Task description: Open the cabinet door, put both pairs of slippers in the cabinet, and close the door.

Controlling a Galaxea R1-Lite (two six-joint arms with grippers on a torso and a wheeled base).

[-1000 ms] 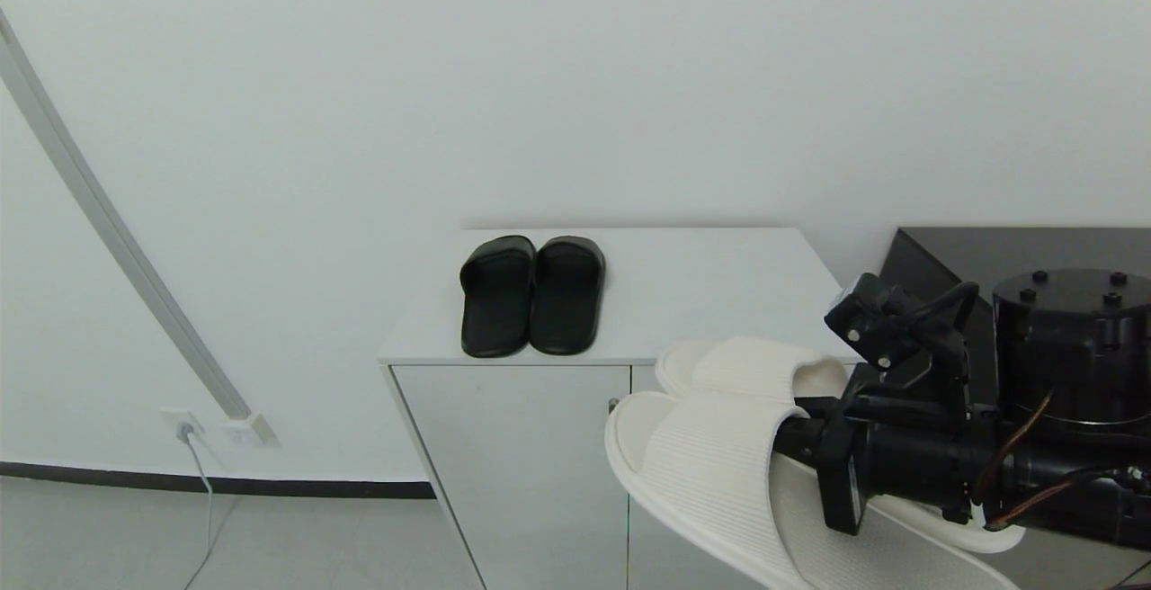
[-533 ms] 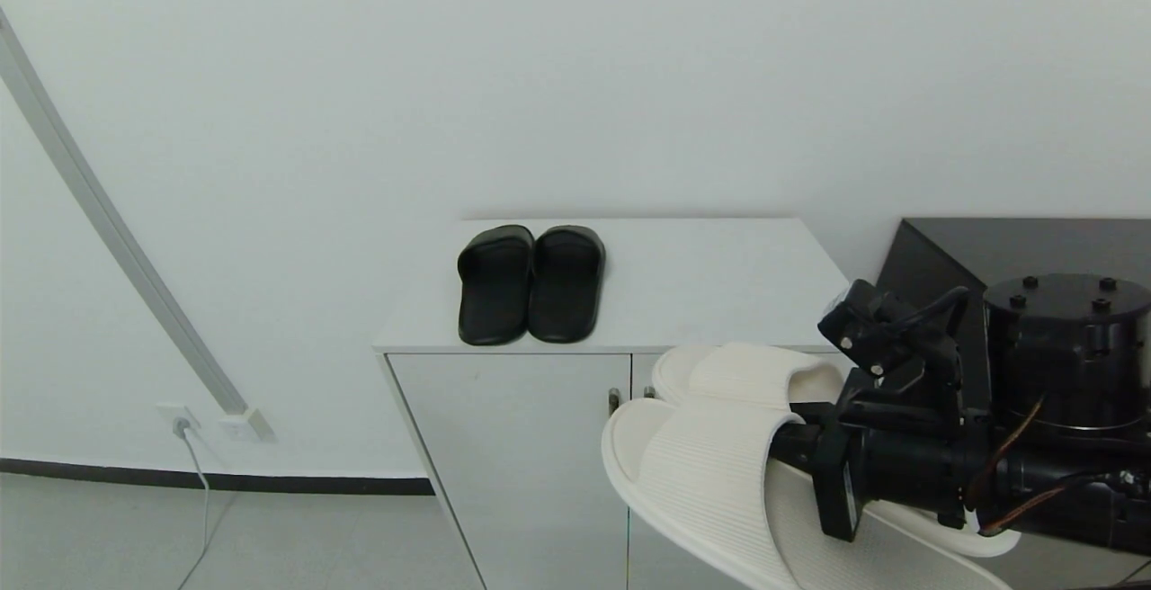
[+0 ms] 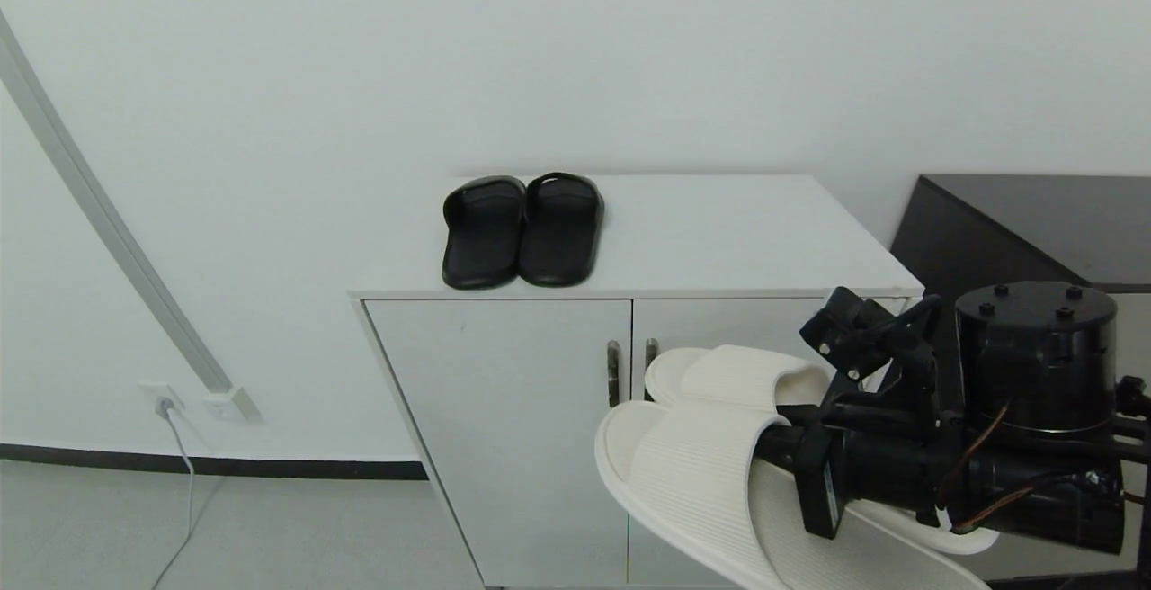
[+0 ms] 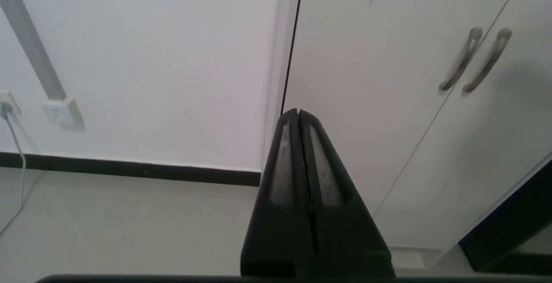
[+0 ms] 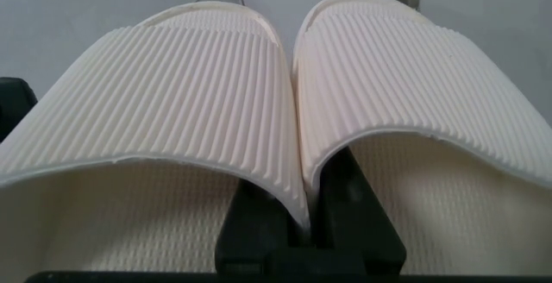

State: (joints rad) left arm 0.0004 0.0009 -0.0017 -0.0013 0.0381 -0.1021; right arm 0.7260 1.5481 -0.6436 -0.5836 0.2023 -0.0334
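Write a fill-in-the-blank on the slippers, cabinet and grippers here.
The black slippers lie on ___ of the cabinet.
Both doors are ___.
The right gripper holds a ___ of white slippers.
On the left gripper the jaws are ___.
Missing: top; closed; pair; shut.

Black slippers (image 3: 521, 230) are placed side by side, straps toward the wall, on the white cabinet (image 3: 737, 239) top, left part. Both doors (image 3: 504, 428) are shut. Cream ribbed slippers (image 3: 701, 473) are clamped together by the right gripper (image 5: 307, 221), before the right door.
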